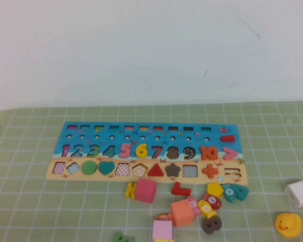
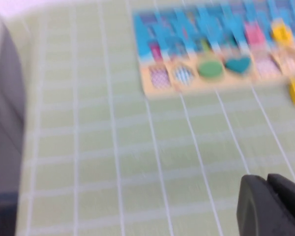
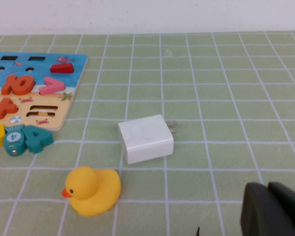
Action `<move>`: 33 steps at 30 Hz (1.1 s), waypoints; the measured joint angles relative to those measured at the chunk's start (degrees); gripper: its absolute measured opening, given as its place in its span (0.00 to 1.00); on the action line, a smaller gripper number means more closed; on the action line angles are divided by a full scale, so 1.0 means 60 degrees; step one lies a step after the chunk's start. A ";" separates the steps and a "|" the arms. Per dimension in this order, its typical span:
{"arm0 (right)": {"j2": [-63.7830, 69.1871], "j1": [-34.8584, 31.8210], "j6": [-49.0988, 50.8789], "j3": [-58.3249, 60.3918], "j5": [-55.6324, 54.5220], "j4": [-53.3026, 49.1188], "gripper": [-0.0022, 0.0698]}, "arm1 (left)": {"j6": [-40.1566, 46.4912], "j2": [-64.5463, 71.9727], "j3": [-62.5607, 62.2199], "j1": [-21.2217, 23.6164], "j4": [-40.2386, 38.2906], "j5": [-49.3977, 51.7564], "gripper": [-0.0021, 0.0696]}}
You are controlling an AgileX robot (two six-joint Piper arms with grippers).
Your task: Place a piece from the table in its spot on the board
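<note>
Already the yellow 6 (image 1: 141, 149) is seated in the board (image 1: 65, 132), well ahead of the closed, empty left gripper (image 2: 268, 201). The white charger (image 3: 146, 138) and duck (image 3: 92, 190) ahead of the closed right gripper (image 3: 269, 209) could be knocked by a careless sweep.

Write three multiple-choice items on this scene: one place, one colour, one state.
1. The rubber duck sits: A on the board; B beside the white charger; C among the blocks.
2. The heart is: A red; B yellow; C teal.
3. The yellow 6 is: A seated in the board; B loose on the table; C held.
B: duck lies on cloth near the charger. C: teal in the shape strip. A: it sits between 5 and 7; left gripper over cloth by the board's left end and right gripper near the charger are shut, empty.
</note>
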 joint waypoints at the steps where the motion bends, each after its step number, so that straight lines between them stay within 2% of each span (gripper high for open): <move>1: 0.0000 0.0000 0.0000 0.0000 0.0000 0.0000 0.03 | 0.0000 -0.0214 0.0242 0.0270 0.0000 -0.0431 0.03; 7: 0.0000 0.0000 0.0000 0.0000 0.0000 0.0000 0.03 | 0.0000 -0.1443 0.1561 0.1899 -0.0368 -0.2085 0.03; 11: 0.0000 0.0000 0.0000 0.0000 0.0000 0.0000 0.03 | 0.0000 -0.2192 0.2388 0.2811 -0.1385 -0.2299 0.03; 12: 0.0000 0.0000 0.0000 0.0000 0.0000 0.0000 0.03 | 0.0230 -0.2517 0.2858 0.3134 -0.2048 -0.2390 0.03; 16: 0.0000 0.0000 0.0000 0.0000 0.0000 0.0000 0.03 | 0.1386 -0.2646 0.3148 0.3381 -0.2852 -0.2516 0.03; 21: 0.0000 0.0000 0.0000 0.0000 0.0000 0.0000 0.03 | 0.2653 -0.2646 0.3148 0.3396 -0.3076 -0.2516 0.03; 33: 0.0000 0.0000 0.0000 0.0000 0.0000 0.0000 0.03 | 0.2943 -0.2646 0.3148 0.3396 -0.3115 -0.2521 0.03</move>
